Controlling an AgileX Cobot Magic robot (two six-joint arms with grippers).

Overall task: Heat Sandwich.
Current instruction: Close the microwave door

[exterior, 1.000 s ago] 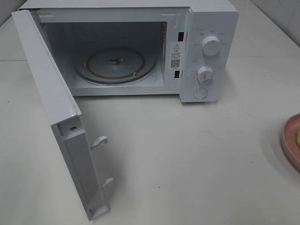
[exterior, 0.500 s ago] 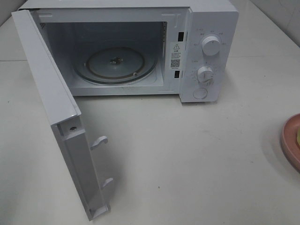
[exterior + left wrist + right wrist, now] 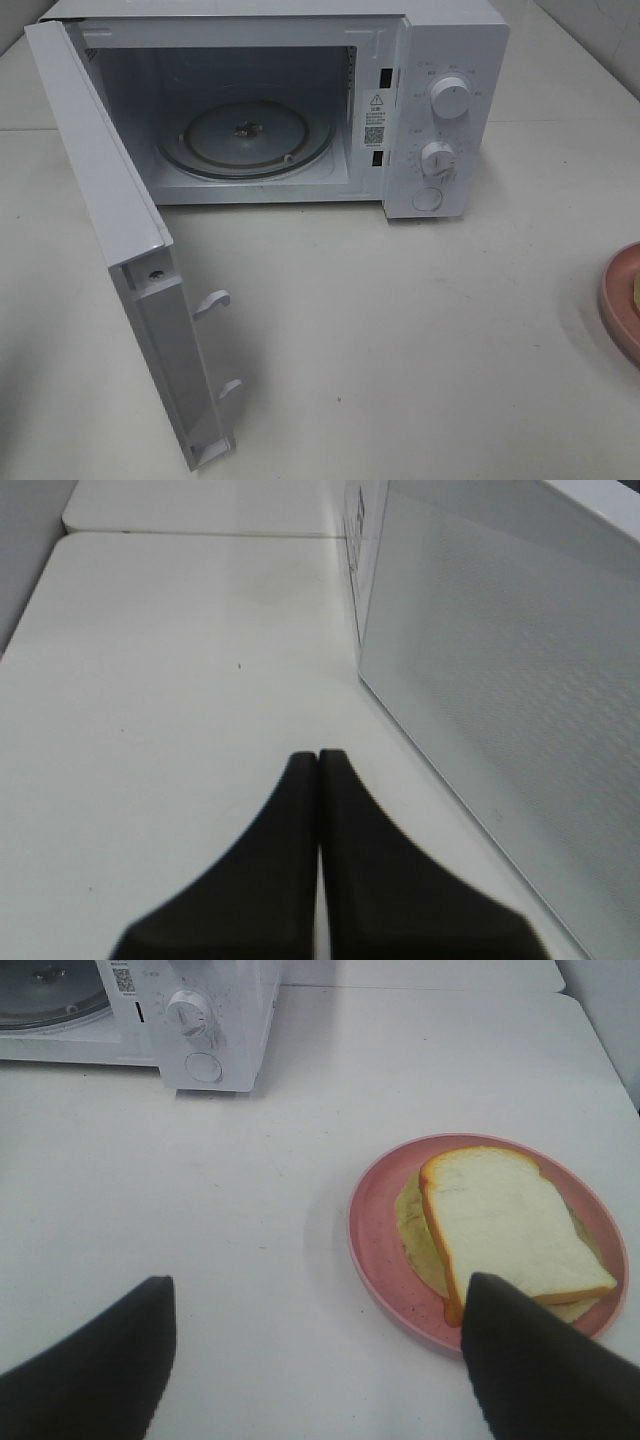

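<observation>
A white microwave (image 3: pixel 300 100) stands at the back of the pale worktop (image 3: pixel 400 350) with its door (image 3: pixel 120 250) swung wide open toward the front on the left, showing 2 latch hooks on the inner edge. Inside, the glass turntable (image 3: pixel 245 138) lies bare. On the panel to the right of the cavity sit 2 dials (image 3: pixel 450 98), one above the other, with a round button below them. The sandwich (image 3: pixel 505 1230) lies on a pink plate (image 3: pixel 375 1250) well to the right of the microwave; in the high view only the plate's edge shows at the right border. Its top slice is white with a tan crust, and pale green lettuce pokes out beneath it. The right gripper (image 3: pixel 320 1360) hangs over the worktop just beside the plate, its fingers (image 3: pixel 95 1365) spread wide and holding nothing; one finger overlaps the plate's near rim in the wrist view. The left gripper (image 3: pixel 319 770) has its fingers pressed together, empty, low over the worktop beside the outer face of the open door.
</observation>
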